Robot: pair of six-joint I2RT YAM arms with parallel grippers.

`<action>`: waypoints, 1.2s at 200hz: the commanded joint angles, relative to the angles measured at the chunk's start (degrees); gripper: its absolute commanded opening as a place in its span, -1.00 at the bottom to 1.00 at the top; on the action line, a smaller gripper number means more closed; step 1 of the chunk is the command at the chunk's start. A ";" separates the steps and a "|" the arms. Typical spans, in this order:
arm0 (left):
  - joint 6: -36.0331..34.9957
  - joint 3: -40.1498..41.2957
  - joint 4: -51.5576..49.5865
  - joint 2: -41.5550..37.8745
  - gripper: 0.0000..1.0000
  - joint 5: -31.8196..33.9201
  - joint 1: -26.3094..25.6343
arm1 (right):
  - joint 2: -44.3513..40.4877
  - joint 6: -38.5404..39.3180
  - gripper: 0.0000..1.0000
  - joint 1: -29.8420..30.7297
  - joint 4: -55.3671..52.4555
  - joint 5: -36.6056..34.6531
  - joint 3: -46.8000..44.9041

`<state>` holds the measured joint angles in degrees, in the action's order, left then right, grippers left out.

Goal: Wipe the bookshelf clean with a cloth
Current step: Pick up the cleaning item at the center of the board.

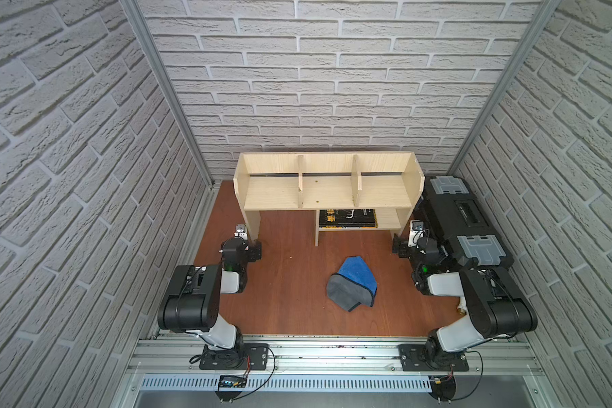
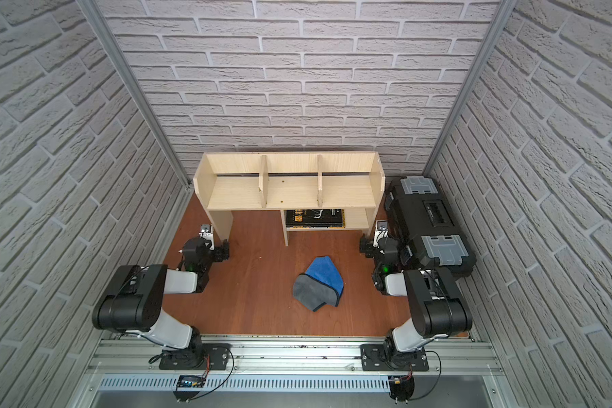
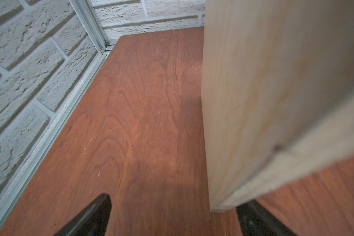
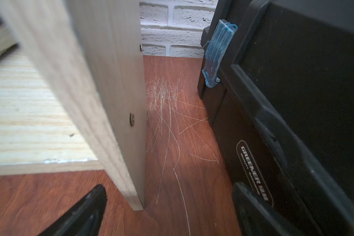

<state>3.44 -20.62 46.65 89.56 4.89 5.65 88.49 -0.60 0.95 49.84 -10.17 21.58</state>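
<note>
- On the left side of the reddish-brown wooden table (image 1: 290, 268), the left gripper (image 1: 254, 251) sits low, just in front of the left side panel of the wide pale plywood bookshelf (image 1: 327, 192). In the left wrist view its jaws are spread wide and hold nothing. The arm is folded back, which I judge to be a waiting pose and not a working one.
- At the back of the table, the bookshelf stands against the brick wall. Its upper shelf and two upright dividers are bare, so a wipe there would meet no obstacle.
- In the open middle of the table lies the soft cloth (image 1: 352, 286), bright blue on one side and dark grey on the other. It is partly folded over itself and well apart from both grippers. It seems placed so that either arm can reach it, though it is a little nearer to the right one. Picking it up is, in my judgement, the first step, and it is not yet done.
- On the small lower shelf lies a flat black book with yellow print (image 1: 347, 219), which may hinder wiping there.
- Near the right side panel, the right gripper (image 1: 399, 247) also sits low, with its jaws spread wide and empty.
- At the far right, a black plastic toolbox with grey latches (image 1: 467, 219) stands just beside the bookshelf, which leaves the right arm only a narrow gap.
</note>
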 commanded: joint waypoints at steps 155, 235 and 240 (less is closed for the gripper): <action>-1.62 -3.35 -1.14 -3.19 0.97 -1.57 -0.99 | -7.15 -0.84 0.99 -0.05 -1.50 -4.25 -0.34; 22.74 -22.44 -68.18 -37.76 0.97 6.51 -9.30 | -43.26 -29.25 0.83 -2.73 -75.19 -0.24 14.44; 24.04 -21.69 -69.94 -39.56 0.97 5.88 -9.74 | -42.41 -28.79 0.79 -1.50 -78.35 0.33 16.00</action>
<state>14.33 -44.95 -3.33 55.77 15.29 -3.09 41.91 -22.46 -1.72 -2.92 -15.29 36.05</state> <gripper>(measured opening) 0.984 0.940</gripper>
